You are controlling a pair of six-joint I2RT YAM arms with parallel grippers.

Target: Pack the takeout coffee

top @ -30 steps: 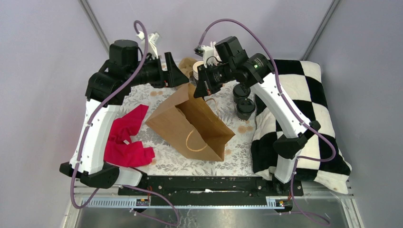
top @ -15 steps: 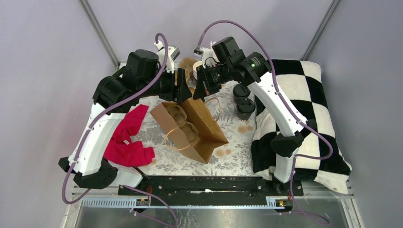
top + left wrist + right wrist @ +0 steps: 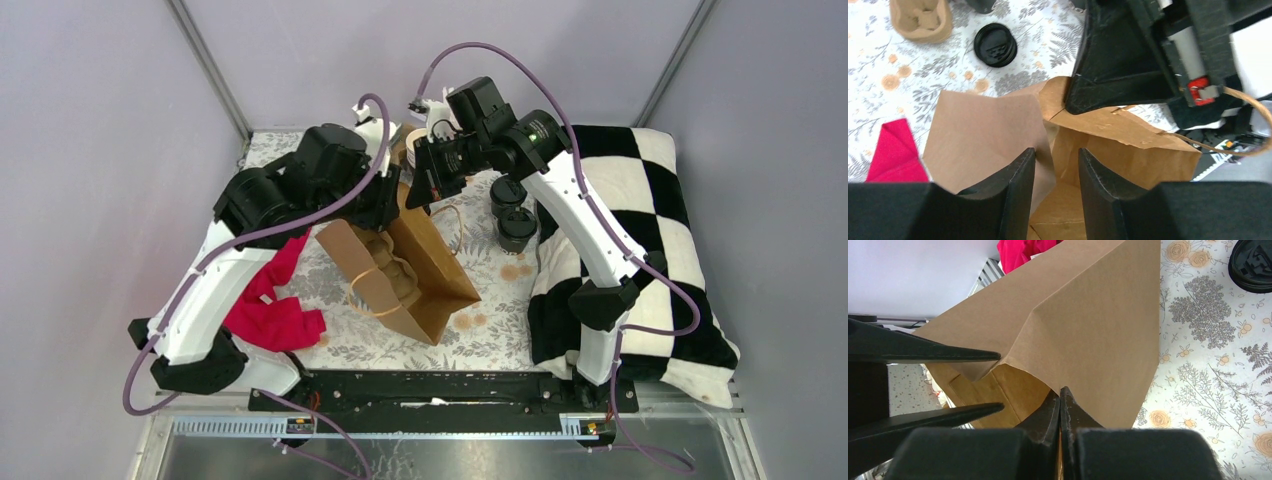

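Biggest item: the paper bag (image 3: 425,275), mid-table on the flowered cloth (image 3: 330,345), mouth propped up. Both arms are at its far rim, I'd say to spread it for loading. The right gripper (image 3: 1060,395) is clamped flat on the rim paper. The left gripper (image 3: 1056,155) straddles the other wall at a narrow gap, not pinching yet. Two coffee cups (image 3: 517,231), lids on, sit on the cloth just right of the bag, still outside it.

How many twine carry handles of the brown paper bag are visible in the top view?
2. One twine handle loops across the near-left side of the brown paper bag; the other sticks out at its far-right side. None seems hidden.
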